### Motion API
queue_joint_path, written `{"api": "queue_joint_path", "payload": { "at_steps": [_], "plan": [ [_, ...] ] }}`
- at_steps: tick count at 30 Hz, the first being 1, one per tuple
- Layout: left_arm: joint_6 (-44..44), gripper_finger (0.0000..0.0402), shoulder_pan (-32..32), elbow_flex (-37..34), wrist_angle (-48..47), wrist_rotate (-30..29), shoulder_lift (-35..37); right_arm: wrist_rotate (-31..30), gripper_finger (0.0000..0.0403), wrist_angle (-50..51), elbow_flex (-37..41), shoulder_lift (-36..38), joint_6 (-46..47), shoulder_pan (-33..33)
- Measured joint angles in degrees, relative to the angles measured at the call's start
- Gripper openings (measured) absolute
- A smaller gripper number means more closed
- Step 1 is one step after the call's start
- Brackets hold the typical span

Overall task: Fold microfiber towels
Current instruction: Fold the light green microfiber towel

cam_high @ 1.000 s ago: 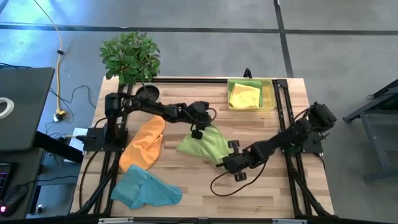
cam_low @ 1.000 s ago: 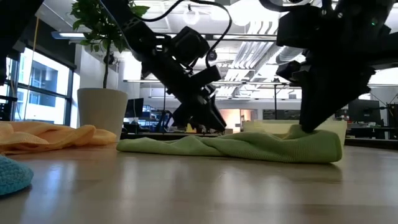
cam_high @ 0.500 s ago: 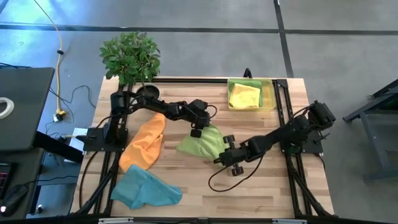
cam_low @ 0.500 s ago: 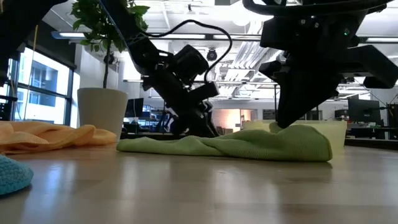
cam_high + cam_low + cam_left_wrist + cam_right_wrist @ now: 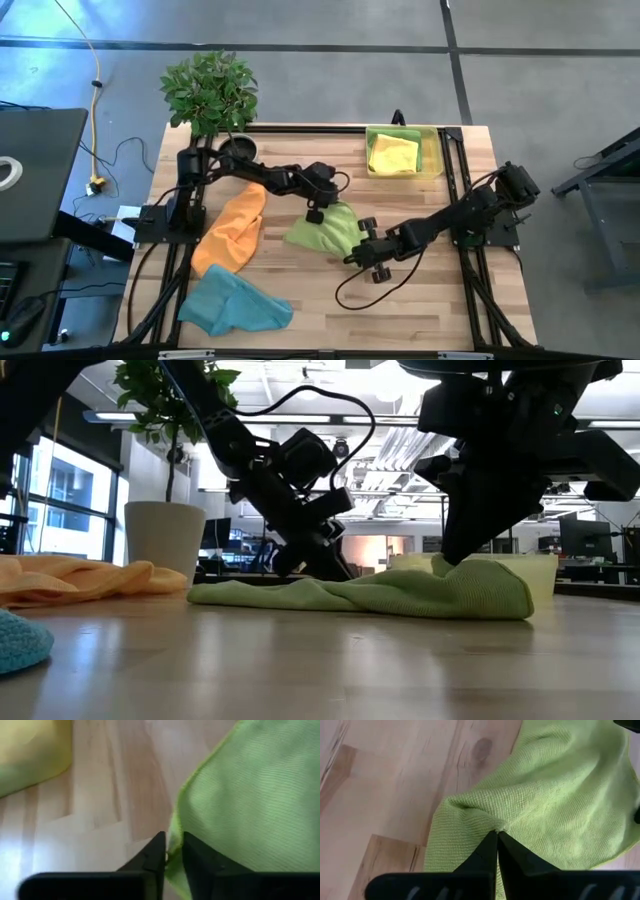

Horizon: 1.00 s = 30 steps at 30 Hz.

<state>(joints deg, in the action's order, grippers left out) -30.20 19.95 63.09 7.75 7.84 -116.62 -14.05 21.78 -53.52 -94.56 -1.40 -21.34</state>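
Lime-green fuzzy microfiber towel lies at table centre. Left gripper pinches its 12 o'clock edge; right gripper clenches its 4 o'clock corner. Lift both evenly, keeping the edge taut

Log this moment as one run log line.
step: grasping lime green towel | left tool: closing on its edge | right tool: shut, pinching its corner | other towels: untouched
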Motion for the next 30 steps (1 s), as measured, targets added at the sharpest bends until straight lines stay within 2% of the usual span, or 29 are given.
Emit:
{"api": "queue_joint_path", "payload": {
  "at_steps": [3, 8, 12, 17, 25, 30],
  "plan": [
    [0.3, 0.0008, -0.5, 0.0, -0.5, -0.1, 0.0, -1.5, 0.0000, 0.1, 0.0, 0.0, 0.0, 0.0],
    [1.5, 0.0004, -2.2, 0.0, -1.5, -1.6, 0.5, -5.0, 0.0000, 1.3, 0.0, 0.4, 1.7, -0.2],
    [1.5, 0.0002, -4.5, 0.0, -5.4, -7.4, 3.4, -6.7, 0.0000, 5.0, 0.0, 1.9, 4.4, -0.2],
    [2.9, 0.0001, -7.0, 0.0, -13.6, -13.3, 9.8, -9.8, 0.0000, 9.7, 0.0, 4.4, 7.0, -0.2],
    [10.7, 0.0000, -10.0, 0.0, -26.6, -15.1, 22.2, -14.8, 0.0000, 13.2, -0.5, 6.6, 7.5, 0.1],
    [13.1, 0.0000, -12.2, 0.0, -31.6, -17.8, 29.6, -20.9, 0.0000, 19.9, -4.9, 6.9, 7.4, 0.3]
  ]
}}
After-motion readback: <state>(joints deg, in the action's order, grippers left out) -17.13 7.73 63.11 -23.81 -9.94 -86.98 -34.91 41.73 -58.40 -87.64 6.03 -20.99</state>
